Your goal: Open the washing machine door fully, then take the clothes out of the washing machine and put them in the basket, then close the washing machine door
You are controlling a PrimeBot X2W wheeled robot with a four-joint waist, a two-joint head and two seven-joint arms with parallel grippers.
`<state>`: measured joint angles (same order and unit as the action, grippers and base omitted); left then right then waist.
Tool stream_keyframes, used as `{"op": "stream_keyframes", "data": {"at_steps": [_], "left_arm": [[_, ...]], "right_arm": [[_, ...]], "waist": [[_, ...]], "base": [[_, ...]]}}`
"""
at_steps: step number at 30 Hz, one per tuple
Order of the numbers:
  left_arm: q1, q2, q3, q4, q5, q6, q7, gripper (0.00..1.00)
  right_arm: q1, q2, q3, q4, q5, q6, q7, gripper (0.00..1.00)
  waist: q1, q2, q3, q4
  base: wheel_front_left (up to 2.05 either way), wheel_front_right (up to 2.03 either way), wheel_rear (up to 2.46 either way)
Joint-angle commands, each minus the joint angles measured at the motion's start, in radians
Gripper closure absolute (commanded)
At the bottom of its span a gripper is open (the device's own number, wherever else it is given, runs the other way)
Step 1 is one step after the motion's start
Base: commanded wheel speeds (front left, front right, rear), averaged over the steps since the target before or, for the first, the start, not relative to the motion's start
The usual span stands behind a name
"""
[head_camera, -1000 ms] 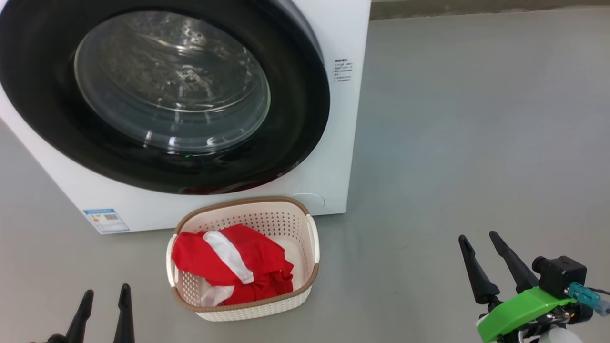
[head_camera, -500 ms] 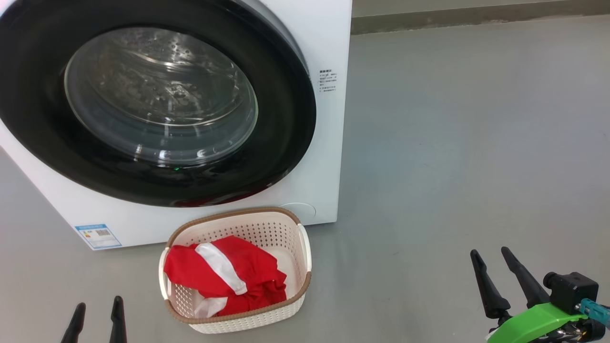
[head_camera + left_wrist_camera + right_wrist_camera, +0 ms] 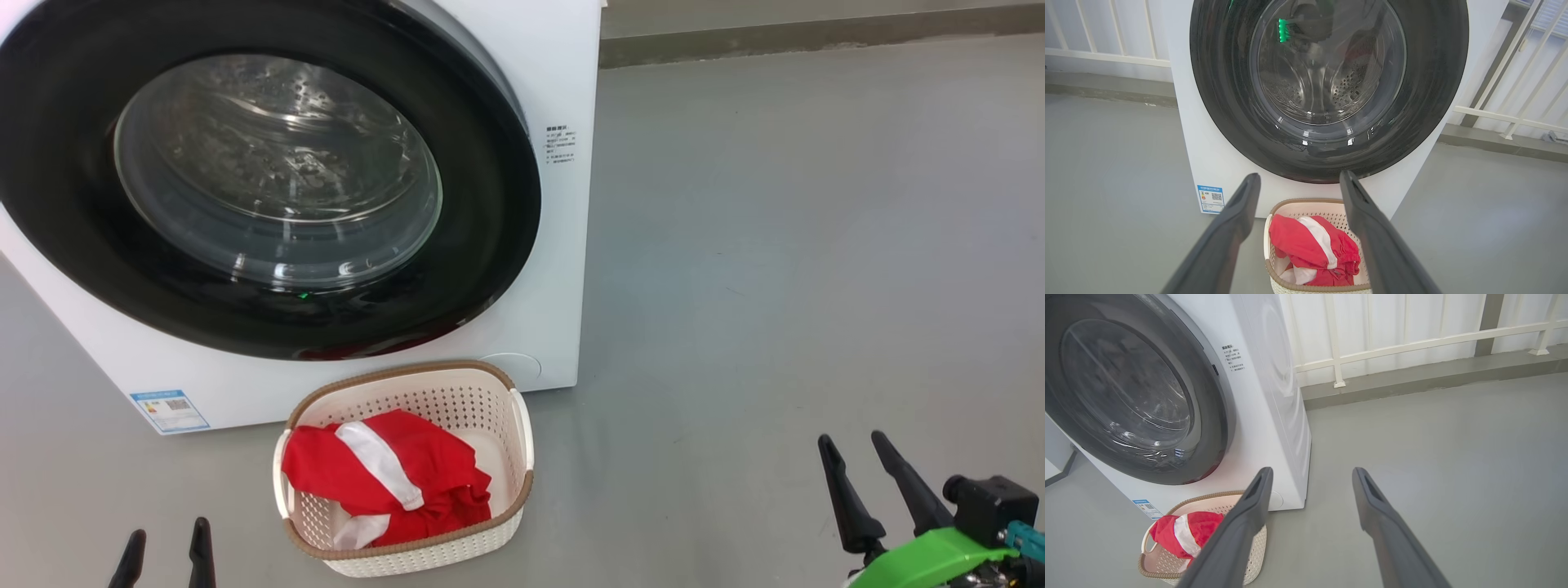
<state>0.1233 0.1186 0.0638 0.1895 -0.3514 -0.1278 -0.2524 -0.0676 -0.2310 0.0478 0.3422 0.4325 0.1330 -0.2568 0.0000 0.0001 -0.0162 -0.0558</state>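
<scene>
Small blue label (image 3: 169,410) with a QR code on the washing machine (image 3: 563,286) front, at seven o'clock of the washing machine door (image 3: 490,188), print too small to read, block of small dark print (image 3: 560,145) at three o'clock of the door, illegible.

The washing machine (image 3: 563,49) is showing white, its door (image 3: 490,204) glossy black. The clothes (image 3: 424,474) are showing red with white stripes; the perforated basket (image 3: 482,408) is showing cream, brown-rimmed.
</scene>
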Motion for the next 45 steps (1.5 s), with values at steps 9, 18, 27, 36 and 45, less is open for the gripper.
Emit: {"op": "stream_keyframes", "data": {"at_steps": [9,18,27,36,45], "left_arm": [[-0.015,0.007,0.042,-0.036,0.014,-0.003,-0.009,0.0],[-0.019,0.004,0.041,-0.038,0.011,-0.003,-0.009,0.0],[0.001,-0.026,0.001,0.009,0.007,0.0,0.005,1.0],[-0.01,-0.05,-0.002,0.042,-0.057,0.0,0.026,1.0],[-0.025,-0.051,0.001,0.044,-0.138,0.0,0.048,1.0]], "right_arm": [[0.009,-0.019,0.005,-0.028,-0.012,-0.002,-0.005,0.0],[0.013,-0.02,-0.004,-0.032,-0.014,-0.002,-0.005,0.0],[0.014,0.018,-0.025,0.022,-0.008,0.0,0.0,1.0],[0.028,0.046,-0.032,0.046,0.052,0.0,0.021,1.0],[0.023,0.055,-0.04,0.036,0.127,0.0,0.044,1.0]], "waist": [[0.0,-0.0001,-0.001,0.0],[0.0,-0.0001,0.001,0.004],[0.0,-0.0001,0.003,0.008],[0.0023,-0.0001,0.001,0.011],[0.0001,-0.0001,0.004,0.014]], "base": [[0.0,0.0,0.0],[0.0,0.0,0.0],[0.0,0.0,0.0],[0.0,0.0,0.0],[0.0,0.0,0.0]]}}
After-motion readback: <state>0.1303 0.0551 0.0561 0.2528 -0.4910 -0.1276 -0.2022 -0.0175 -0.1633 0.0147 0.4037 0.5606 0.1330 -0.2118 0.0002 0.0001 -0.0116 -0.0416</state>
